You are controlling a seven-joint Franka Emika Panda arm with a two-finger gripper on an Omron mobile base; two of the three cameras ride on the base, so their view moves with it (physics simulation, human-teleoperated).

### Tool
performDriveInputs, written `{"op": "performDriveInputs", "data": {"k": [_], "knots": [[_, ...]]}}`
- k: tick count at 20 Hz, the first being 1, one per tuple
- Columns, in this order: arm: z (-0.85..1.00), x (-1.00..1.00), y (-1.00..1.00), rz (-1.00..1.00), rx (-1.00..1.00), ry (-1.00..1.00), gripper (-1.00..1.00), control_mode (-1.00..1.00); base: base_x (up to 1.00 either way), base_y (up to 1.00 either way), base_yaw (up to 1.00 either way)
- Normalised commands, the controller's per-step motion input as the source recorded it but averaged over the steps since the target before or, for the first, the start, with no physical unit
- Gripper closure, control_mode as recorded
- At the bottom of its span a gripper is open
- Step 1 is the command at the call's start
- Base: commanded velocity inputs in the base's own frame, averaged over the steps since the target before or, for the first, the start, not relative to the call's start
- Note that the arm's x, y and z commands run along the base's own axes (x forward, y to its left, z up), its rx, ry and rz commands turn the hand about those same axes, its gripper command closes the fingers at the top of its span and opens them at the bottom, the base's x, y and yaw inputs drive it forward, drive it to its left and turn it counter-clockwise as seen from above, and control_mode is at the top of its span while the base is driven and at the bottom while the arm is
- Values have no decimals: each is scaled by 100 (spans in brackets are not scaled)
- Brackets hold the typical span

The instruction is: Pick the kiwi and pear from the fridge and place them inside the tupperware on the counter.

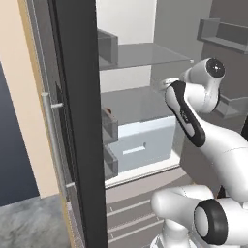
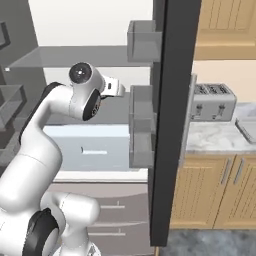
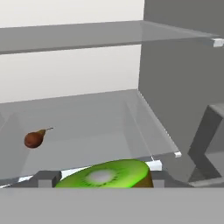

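My pincer (image 3: 103, 181) is clenched on the kiwi (image 3: 105, 175), held between the tips at the fridge (image 2: 165, 125) shelf's front edge. It looks light, round and slippery, so I grip across its middle, gently. The pear (image 3: 35, 138) lies farther back on the shelf.

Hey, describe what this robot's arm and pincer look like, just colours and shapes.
The arm is glossy white, built from thick rounded segments. Its joints are dark: black bands wrap the elbow and base links, and a round dark cap with a small pale centre sits on the upper joint. No cables show. Of the pincer, two small grey fingertips are visible.
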Motion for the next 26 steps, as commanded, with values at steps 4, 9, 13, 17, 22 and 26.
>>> {"op": "performDriveInputs", "data": {"k": [4,9,13,17,22,26], "knots": [[0,0,0,0,0,0,100,100,0,47,-36],[0,0,0,0,0,0,100,100,-7,33,-39],[0,0,0,0,0,0,100,100,-44,26,-41],[0,0,0,0,0,0,100,100,-72,31,-41],[0,0,0,0,0,0,100,100,-99,43,-42],[0,0,0,0,0,0,100,100,-100,43,-45]]}}
